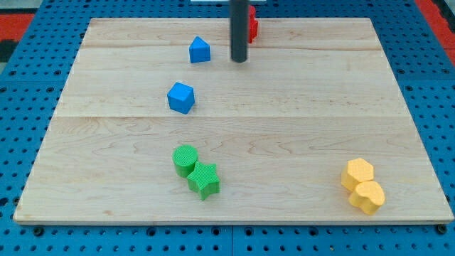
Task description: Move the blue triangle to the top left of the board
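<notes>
Camera view: blue triangle (200,50) near top of desk (306,107), left of centre. Tool tip (239,60) just to its right, apart, nothing held: a bare rod, no jaws. Red block (252,25) partly hidden behind rod. Blue cube (180,97) lower down. Likely a leftward shove, pushing triangle toward top-left corner.

surface: light wood board | corners: red patches (21,21) | light: even
</notes>
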